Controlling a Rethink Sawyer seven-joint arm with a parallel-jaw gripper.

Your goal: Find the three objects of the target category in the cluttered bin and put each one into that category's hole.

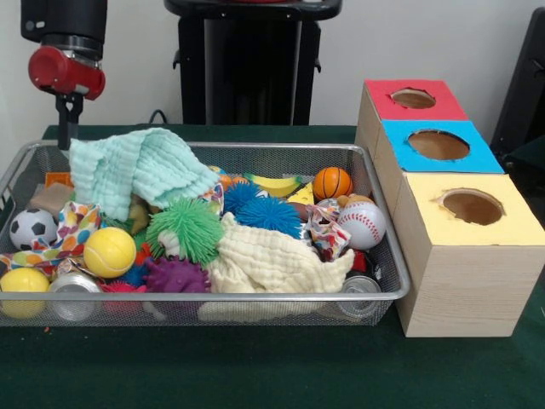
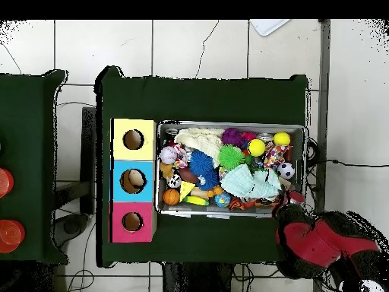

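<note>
A wire mesh bin [image 1: 255,153] is packed with toys. A mint cloth [image 1: 140,166] lies heaped at its far left, over other toys. My gripper [image 1: 65,141] hangs at that far left corner, its tip right beside the cloth's upper corner; contact is unclear. Among the toys are a soccer ball [image 1: 32,228], a yellow ball [image 1: 109,251], a basketball [image 1: 332,183], a baseball [image 1: 362,224], a green spiky ball [image 1: 186,228] and a blue spiky ball [image 1: 268,213]. In the overhead view the mint cloth [image 2: 249,182] lies near the arm's red end [image 2: 295,196].
A wooden box stands to the right of the bin, with a red-topped hole [image 1: 413,98], a blue-topped hole [image 1: 438,145] and a yellow-topped hole [image 1: 471,206]. A cream cloth [image 1: 272,260], a patterned cloth [image 1: 72,226] and metal cans [image 1: 72,294] fill the bin's front.
</note>
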